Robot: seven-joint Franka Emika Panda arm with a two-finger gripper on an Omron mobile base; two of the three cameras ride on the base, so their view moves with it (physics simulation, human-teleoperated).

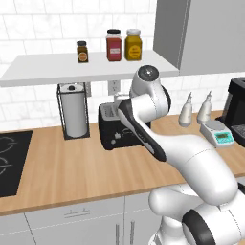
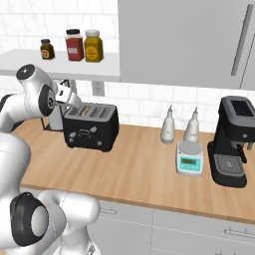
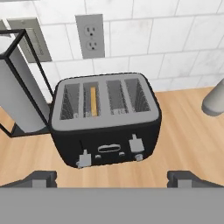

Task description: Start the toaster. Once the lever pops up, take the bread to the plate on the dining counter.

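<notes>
The black toaster (image 3: 105, 131) stands on the wood worktop against the tiled wall, also seen in the left base view (image 1: 111, 129) behind my arm and in the right base view (image 2: 92, 128). The bread (image 3: 93, 101) stands on edge in the second slot from the left, sunk level with the top. Two grey levers (image 3: 84, 158) show on the toaster's front. My gripper (image 3: 113, 178) hovers above and in front of the toaster, open and holding nothing; in the right base view it (image 2: 74, 102) hangs over the toaster's left end. The plate and the dining counter are out of view.
A paper towel holder (image 1: 75, 112) stands just left of the toaster. A shelf (image 1: 57, 67) with three jars hangs above. Two grey bottles (image 2: 168, 127), a small scale (image 2: 190, 159) and a coffee machine (image 2: 233, 144) sit to the right. A cooktop (image 1: 12, 162) lies far left.
</notes>
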